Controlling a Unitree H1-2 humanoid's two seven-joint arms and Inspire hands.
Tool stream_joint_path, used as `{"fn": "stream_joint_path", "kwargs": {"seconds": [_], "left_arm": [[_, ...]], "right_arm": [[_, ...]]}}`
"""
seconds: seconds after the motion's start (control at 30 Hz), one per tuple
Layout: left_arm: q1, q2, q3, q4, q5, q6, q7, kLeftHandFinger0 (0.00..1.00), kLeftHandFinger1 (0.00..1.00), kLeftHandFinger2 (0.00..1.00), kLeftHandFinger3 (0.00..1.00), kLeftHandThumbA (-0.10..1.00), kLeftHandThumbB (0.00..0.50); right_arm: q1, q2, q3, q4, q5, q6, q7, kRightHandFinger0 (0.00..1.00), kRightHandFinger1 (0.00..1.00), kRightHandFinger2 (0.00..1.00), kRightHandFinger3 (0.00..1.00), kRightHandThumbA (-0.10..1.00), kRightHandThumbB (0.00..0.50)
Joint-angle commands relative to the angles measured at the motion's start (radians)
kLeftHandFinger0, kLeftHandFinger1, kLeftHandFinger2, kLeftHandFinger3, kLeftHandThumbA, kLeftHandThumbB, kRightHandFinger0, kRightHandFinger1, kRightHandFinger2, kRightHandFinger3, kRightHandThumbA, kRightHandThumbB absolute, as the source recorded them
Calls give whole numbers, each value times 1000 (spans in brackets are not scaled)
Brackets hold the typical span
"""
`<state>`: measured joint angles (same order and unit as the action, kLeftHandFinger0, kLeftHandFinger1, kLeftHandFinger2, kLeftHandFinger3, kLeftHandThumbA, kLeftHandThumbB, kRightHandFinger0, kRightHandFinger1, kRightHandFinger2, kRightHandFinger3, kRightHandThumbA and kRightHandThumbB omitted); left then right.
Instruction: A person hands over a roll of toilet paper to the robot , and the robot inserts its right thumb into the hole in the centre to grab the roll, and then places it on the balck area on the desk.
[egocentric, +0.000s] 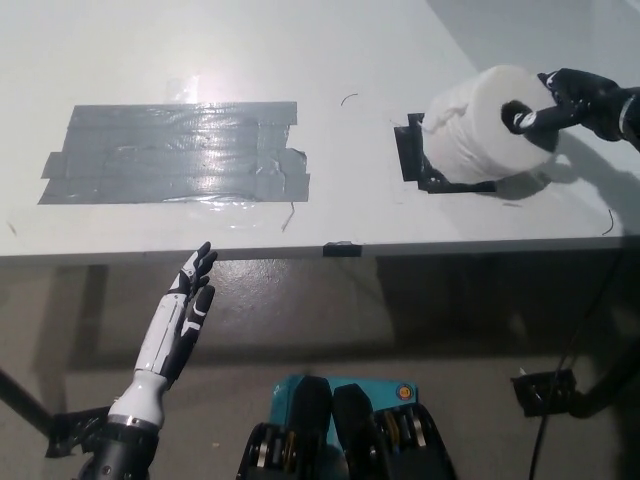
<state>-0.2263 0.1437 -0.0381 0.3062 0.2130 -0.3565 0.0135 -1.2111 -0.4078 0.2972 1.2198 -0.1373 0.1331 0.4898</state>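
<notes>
A white toilet paper roll (480, 125) is held tilted over the black taped square (413, 152), covering most of it. My black right hand (570, 100) reaches in from the right edge, with its thumb pointing into the roll's centre hole. How far the thumb sits inside the hole is unclear. My white left hand (180, 320) rests below the table's front edge at the lower left, fingers straight and apart, holding nothing.
A large grey tape patch (175, 150) covers the left part of the white table (330, 60). A small dark clip (343, 247) sits on the front edge. A black cable (560, 380) hangs below the table at the right.
</notes>
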Motion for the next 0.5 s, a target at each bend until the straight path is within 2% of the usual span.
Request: {"fn": "stream_joint_path", "kwargs": {"seconds": [0.0,0.03,0.07,0.1,0.23,0.3,0.37,0.4,0.43,0.47], "left_arm": [[-16,15,2,-19,7,-22,11,1000,1000,1000,1000,1000,71],[-18,15,1,-11,8,-30,12,1000,1000,1000,1000,1000,72],[-19,16,1,-7,8,-33,13,1000,1000,1000,1000,1000,72],[-17,16,0,-9,11,-34,14,1000,1000,1000,1000,1000,63],[-16,16,2,-9,9,-37,14,1000,1000,1000,1000,1000,59],[-16,15,3,-8,5,-35,13,1000,1000,1000,1000,996,66],[-14,11,4,-9,0,-33,13,1000,1000,1000,1000,985,57],[-14,11,5,-9,-4,-34,12,1000,1000,1000,1000,982,57],[-11,11,5,-9,-1,-35,14,1000,1000,1000,1000,979,57],[-9,10,5,-9,-2,-34,14,1000,1000,1000,1000,979,57]], "right_arm": [[-85,-13,-19,-46,10,26,88,367,589,692,905,205,297],[-87,-15,-11,-50,10,8,136,679,893,939,1000,304,302],[-87,-16,-7,-53,10,0,156,808,995,1000,1000,342,303],[-85,-17,-12,-64,17,1,176,1000,1000,1000,1000,384,299],[-98,-14,-32,-43,24,-46,171,1000,1000,1000,1000,510,290],[-105,-11,-38,-43,25,-33,159,1000,1000,1000,1000,524,321],[-113,-10,-59,-56,21,-65,88,1000,1000,1000,1000,651,394],[-118,-9,-67,-59,22,-63,78,1000,1000,1000,1000,678,402],[-119,-2,-102,-80,46,-23,55,1000,1000,1000,1000,629,415],[-115,4,-131,-115,56,-14,16,1000,1000,1000,1000,672,375]]}}
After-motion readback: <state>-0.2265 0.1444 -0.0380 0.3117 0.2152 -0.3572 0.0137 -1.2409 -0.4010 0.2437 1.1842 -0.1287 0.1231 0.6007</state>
